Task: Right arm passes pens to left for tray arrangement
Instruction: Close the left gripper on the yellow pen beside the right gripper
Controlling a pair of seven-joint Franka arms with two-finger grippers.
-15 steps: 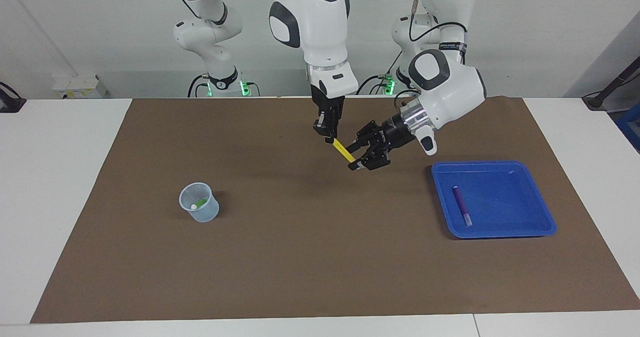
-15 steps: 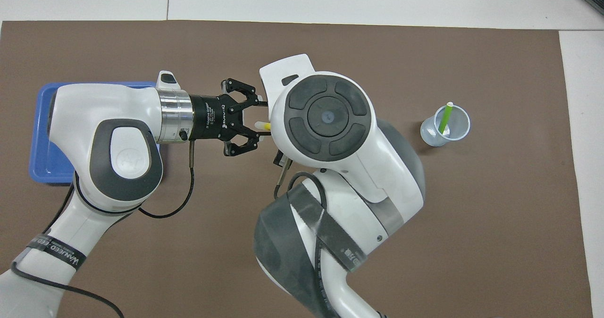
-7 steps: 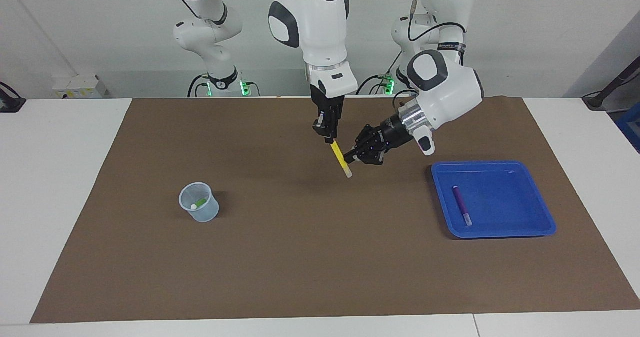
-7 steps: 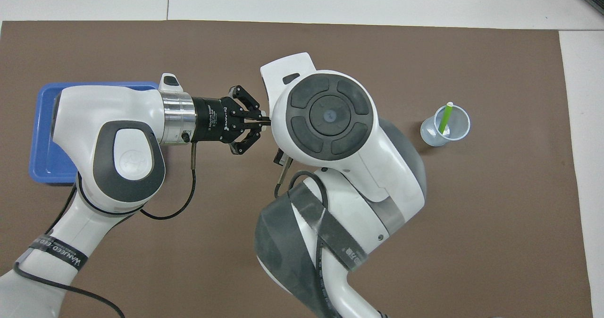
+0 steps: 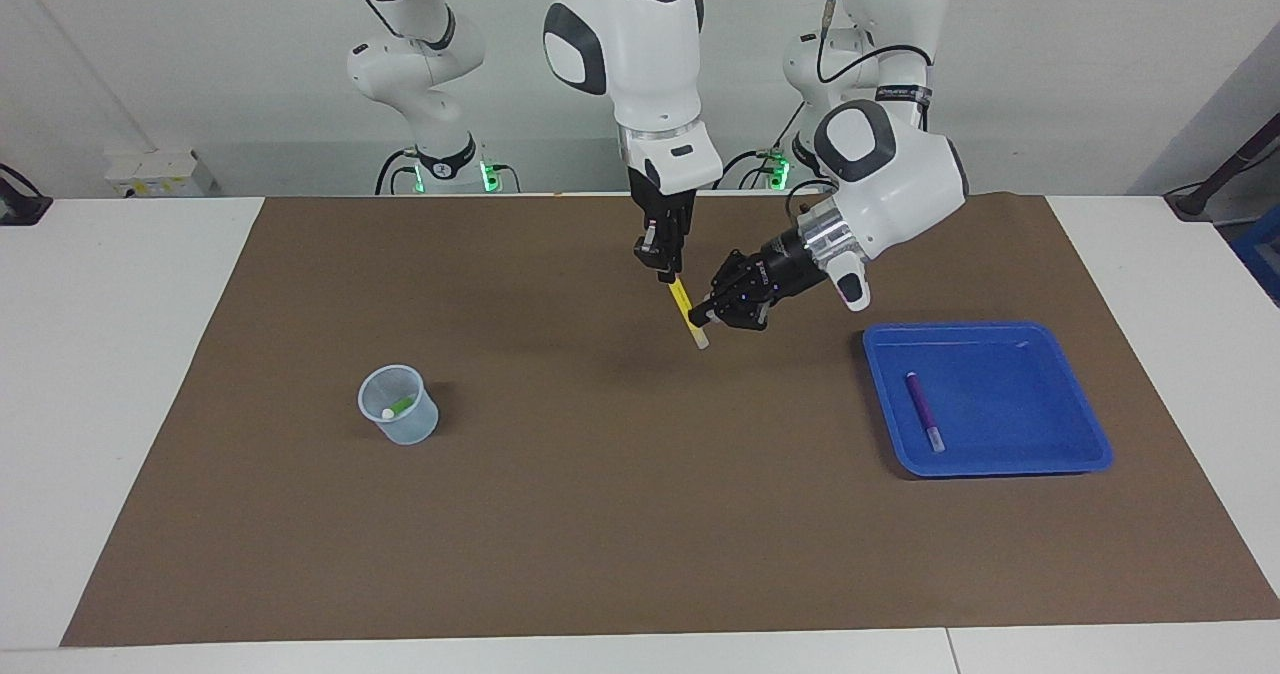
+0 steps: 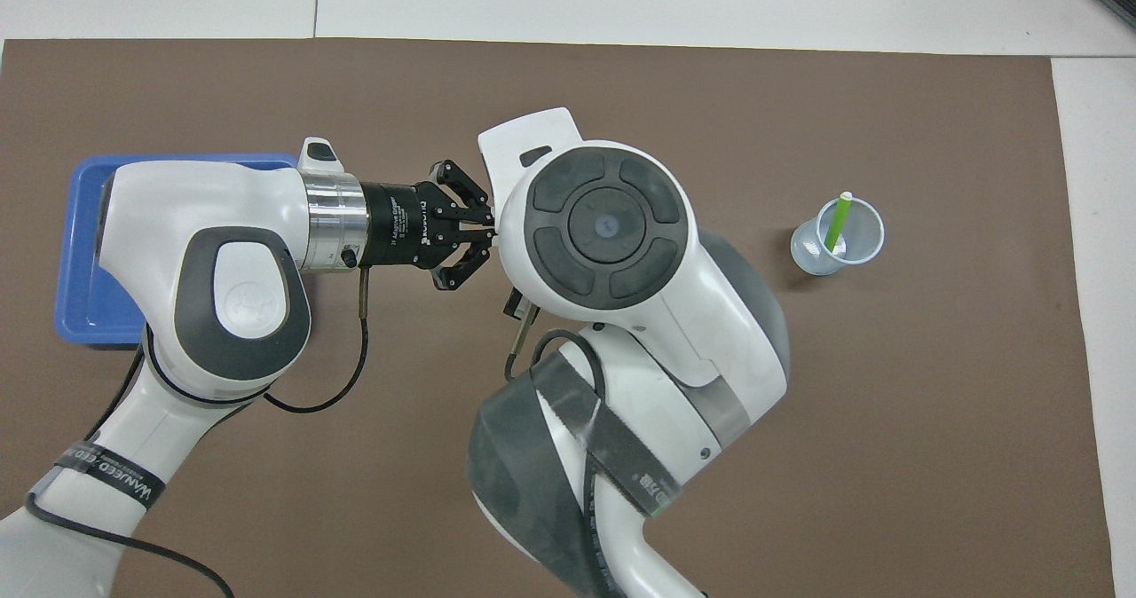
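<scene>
1 gripper on 1 yellow pen [image 5: 687,312], held aloft mid-mat — handover pt. Right gripper [image 5: 663,271] pinching top end, pen hanging tilted so lower shaft is free; left gripper [image 5: 706,315] beside that part w/ fingertips together. Purple pen [image 5: 923,410] already in tray [image 5: 1062,354]; green pen [image 6: 836,222] upright in cup [image 6: 857,252] — next up, prob.
</scene>
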